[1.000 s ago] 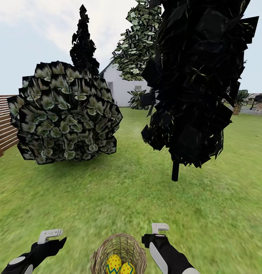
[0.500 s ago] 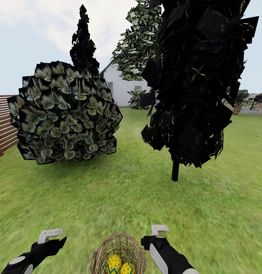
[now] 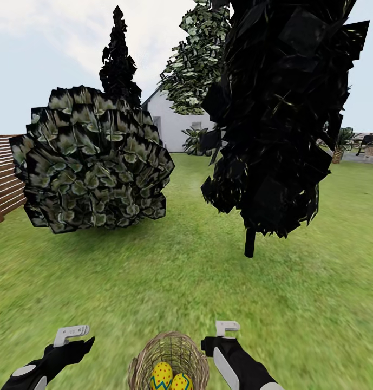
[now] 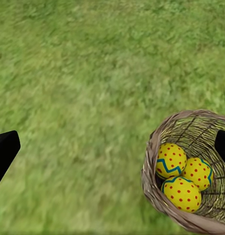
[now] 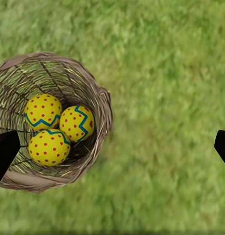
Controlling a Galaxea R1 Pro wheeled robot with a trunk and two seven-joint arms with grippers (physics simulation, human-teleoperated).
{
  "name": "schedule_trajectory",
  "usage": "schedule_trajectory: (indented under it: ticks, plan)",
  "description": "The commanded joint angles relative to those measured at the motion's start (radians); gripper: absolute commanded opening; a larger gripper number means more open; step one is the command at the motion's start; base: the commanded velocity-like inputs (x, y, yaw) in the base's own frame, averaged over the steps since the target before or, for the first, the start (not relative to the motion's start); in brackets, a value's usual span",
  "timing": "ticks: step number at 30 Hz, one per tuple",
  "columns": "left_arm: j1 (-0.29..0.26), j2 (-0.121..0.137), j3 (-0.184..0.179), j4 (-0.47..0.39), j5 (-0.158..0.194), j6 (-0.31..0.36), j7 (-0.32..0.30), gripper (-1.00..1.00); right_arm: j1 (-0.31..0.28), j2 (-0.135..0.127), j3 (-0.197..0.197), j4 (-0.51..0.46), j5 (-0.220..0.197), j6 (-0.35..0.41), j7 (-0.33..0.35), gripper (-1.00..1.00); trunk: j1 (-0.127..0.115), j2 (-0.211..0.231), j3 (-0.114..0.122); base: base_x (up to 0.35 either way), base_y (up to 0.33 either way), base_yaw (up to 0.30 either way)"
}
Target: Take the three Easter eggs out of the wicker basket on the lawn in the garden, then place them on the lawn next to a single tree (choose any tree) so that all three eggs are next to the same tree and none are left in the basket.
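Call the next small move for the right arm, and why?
Probably shift the right gripper inward and down over the wicker basket: all three Easter eggs sit inside, the basket lies between both arms, and the fingers look spread and empty above grass.

Flat, even daylight is filling the head view under a pale, hazy sky [image 3: 56,32], with no glare showing. The dark tree [image 3: 278,108] is rendering almost pure black, and the bush [image 3: 91,162] is casting only a faint shadow. The lawn [image 3: 181,271] is smearing into blur toward the lower edge and is looking soft in both wrist views, while the eggs [image 5: 56,127] are staying crisp.
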Motion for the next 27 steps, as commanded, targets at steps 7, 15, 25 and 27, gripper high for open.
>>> schedule_trajectory:
  ticks: [7, 15, 25, 27]
  plan:
    - [-0.001, 0.0, 0.002, 0.0, 0.005, 0.006, -0.003, 1.0, -0.001, -0.001, 0.005, -0.002, -0.007, -0.001, -0.009, 1.0, 0.027, -0.051, -0.024, 0.0, 0.0, 0.0]
    - [-0.001, 0.0, 0.001, 0.0, 0.005, 0.006, -0.003, 1.0, -0.001, 0.0, 0.008, -0.003, -0.007, -0.004, -0.01, 1.0, 0.058, -0.107, -0.049, 0.0, 0.0, 0.0]
    - [-0.001, 0.0, 0.001, 0.0, 0.005, 0.006, -0.003, 1.0, -0.001, 0.0, 0.011, -0.003, -0.007, -0.005, -0.009, 1.0, 0.096, -0.177, -0.08, 0.0, 0.0, 0.0]
    - [-0.001, 0.0, 0.001, 0.0, 0.005, 0.0, -0.003, 1.0, -0.001, 0.0, 0.011, -0.003, -0.007, -0.005, -0.009, 1.0, 0.104, -0.191, -0.086, 0.0, 0.0, 0.0]
